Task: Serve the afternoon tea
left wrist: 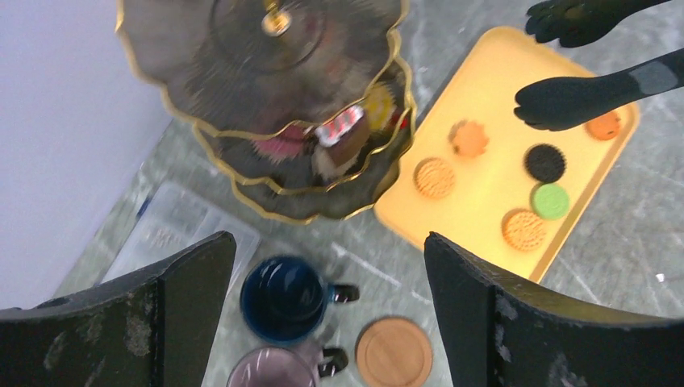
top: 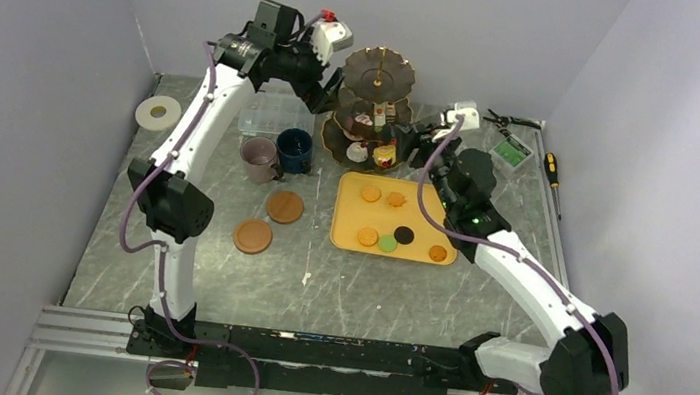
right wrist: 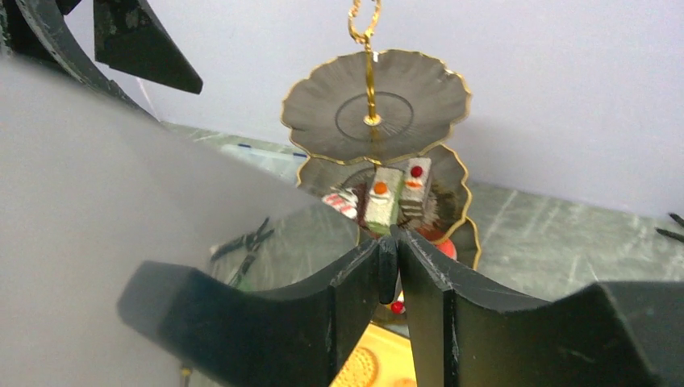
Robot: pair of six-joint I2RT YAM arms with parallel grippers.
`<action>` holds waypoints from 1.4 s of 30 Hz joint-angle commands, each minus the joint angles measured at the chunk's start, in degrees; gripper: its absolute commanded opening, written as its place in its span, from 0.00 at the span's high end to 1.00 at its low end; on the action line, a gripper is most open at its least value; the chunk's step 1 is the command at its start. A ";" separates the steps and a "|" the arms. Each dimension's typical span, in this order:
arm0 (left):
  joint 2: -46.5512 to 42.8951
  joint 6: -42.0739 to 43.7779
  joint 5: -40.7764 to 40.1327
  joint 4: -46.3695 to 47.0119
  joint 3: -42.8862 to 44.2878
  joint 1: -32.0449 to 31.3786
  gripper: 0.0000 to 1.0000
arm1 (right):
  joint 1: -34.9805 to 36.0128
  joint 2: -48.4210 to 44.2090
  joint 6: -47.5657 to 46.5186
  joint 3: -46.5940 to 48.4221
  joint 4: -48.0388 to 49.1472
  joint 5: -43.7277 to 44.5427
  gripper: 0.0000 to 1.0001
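The dark gold-trimmed stand [top: 379,68] stands at the back, with cake slices [right wrist: 383,201] on its middle tier. Orange macarons [top: 370,194], a green one [left wrist: 550,200] and a dark one [left wrist: 545,162] lie on the yellow tray [top: 425,207]. The mauve mug [top: 256,158] and navy mug [left wrist: 284,298] stand left of the stand, near two coasters [top: 284,207] [top: 253,236]. My left gripper [left wrist: 331,242] hangs wide open and empty high above the navy mug. My right gripper [left wrist: 524,64] points at the stand's lower tiers, fingers apart over the tray, nothing between them.
A clear plastic box [top: 271,112] lies behind the mugs and a white tape roll [top: 158,113] at the far left. Pliers [top: 508,121], a green card [top: 510,154] and a screwdriver [top: 553,170] lie at the back right. Walls close in three sides.
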 commanded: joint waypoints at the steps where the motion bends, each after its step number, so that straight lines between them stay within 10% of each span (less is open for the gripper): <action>1: 1.53 1.47 11.36 7.82 1.08 -0.53 0.07 | -0.78 -5.59 0.33 -3.12 -3.04 2.71 0.39; 11: 1.20 -5.34 22.24 37.03 -12.16 -0.18 0.07 | -1.30 -12.87 1.38 -7.49 -6.40 4.38 0.40; 42: 30.44 -32.52 37.28 76.78 9.43 1.21 0.26 | -2.80 -17.27 5.11 -12.82 -8.14 1.43 0.48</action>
